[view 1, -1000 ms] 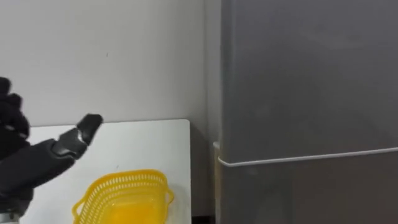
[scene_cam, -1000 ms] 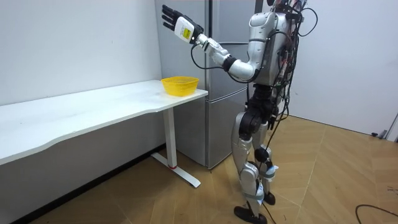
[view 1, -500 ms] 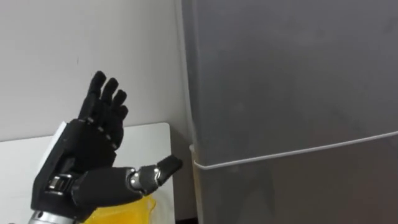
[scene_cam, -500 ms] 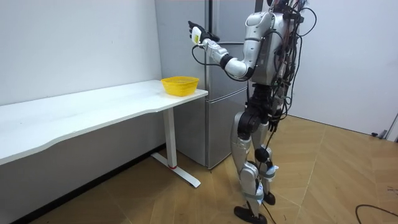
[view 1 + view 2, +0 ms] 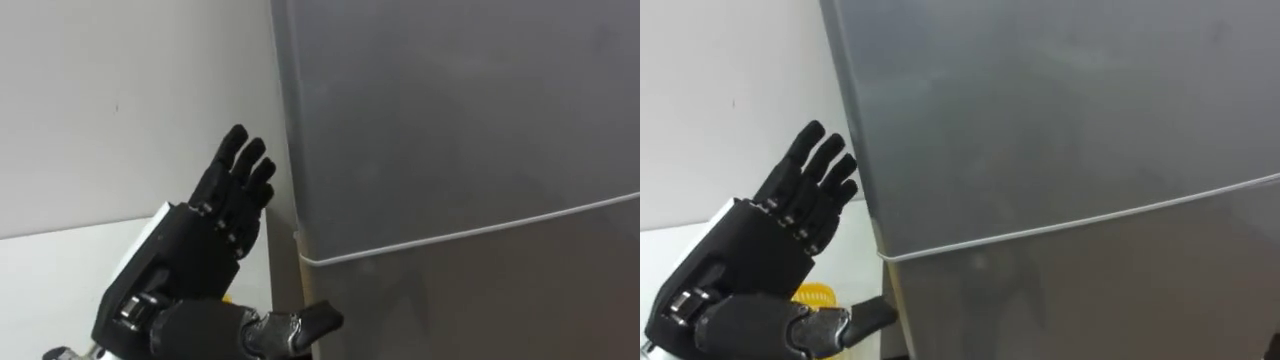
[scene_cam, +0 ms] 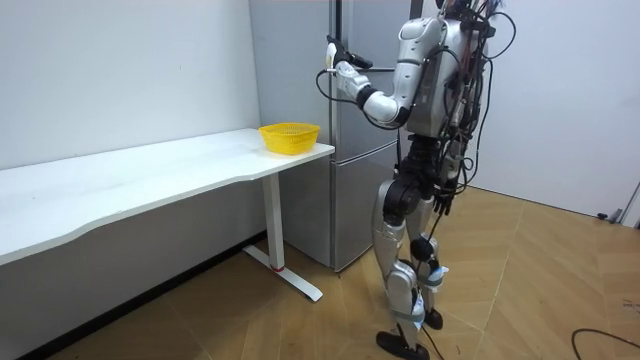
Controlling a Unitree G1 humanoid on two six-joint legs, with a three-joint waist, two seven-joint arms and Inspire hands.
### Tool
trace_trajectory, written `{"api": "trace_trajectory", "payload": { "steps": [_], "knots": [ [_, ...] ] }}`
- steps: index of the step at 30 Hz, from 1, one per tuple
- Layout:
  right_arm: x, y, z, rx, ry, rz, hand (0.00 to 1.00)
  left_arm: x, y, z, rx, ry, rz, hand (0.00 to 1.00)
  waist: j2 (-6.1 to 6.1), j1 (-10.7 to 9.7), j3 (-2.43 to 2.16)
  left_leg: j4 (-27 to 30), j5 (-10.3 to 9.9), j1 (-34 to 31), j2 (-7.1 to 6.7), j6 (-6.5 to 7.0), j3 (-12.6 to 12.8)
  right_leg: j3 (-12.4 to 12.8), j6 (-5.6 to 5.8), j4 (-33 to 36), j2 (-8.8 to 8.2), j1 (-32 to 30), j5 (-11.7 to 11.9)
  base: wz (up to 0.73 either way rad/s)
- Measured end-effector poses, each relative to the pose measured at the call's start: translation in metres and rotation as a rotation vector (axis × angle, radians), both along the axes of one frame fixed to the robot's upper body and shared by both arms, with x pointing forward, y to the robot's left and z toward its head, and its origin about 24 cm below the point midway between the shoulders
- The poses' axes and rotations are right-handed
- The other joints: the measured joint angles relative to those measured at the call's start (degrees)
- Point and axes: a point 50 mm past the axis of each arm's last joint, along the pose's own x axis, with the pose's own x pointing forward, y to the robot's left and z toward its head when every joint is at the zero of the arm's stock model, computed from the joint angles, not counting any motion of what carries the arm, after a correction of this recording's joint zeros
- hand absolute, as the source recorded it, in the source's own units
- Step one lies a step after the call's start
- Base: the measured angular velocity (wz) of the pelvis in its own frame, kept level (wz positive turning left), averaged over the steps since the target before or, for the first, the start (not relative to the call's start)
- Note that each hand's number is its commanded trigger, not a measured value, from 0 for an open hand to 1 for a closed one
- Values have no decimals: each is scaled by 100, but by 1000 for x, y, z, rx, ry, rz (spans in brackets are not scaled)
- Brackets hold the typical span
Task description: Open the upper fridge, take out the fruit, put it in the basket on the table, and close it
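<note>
The robot stood facing the grey fridge (image 6: 296, 60), whose upper door (image 5: 450, 120) was closed. Its left hand (image 5: 195, 270) was raised just beside that door's left edge, fingers (image 5: 245, 172) straight and close together, holding nothing. A yellow basket (image 6: 290, 136) sat at the counter's (image 6: 150, 175) end nearest the fridge.

Long white table (image 6: 150, 175), yellow basket (image 6: 290, 137) sitting at its end just beside the grey fridge (image 6: 290, 60)
</note>
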Motion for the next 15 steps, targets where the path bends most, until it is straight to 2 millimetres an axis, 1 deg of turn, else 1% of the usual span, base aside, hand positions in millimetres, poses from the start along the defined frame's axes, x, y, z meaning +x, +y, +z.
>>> {"api": "trace_trajectory", "payload": {
  "steps": [4,7,10,13,15],
  "knots": [
    [1,0,0,2,-1,2,0,0,-2,2,8,-13,-30,0,2,-49,0,-12,0,-7,6,0,9,24,0,13,7,-55,1,-4],
    [0,0,0,7,5,4,0,-1,-6,5,-25,-24,-78,0,-3,-97,3,-15,0,-15,5,0,11,35,0,11,5,-50,0,-1],
    [-1,0,0,13,17,3,0,-3,-11,9,-37,-41,-127,0,-28,-107,20,-41,0,-21,8,0,14,35,0,10,5,-48,1,0],
    [-1,0,0,19,21,13,0,-5,-12,11,-44,-45,-158,0,-60,-96,42,-43,0,-25,11,0,13,33,0,-5,5,-45,1,0],
    [-1,0,0,21,24,24,0,-5,-11,12,-57,-43,-174,0,-60,-96,42,-43,0,-24,10,0,13,33,1,-8,5,-42,1,0]
  ]
}}
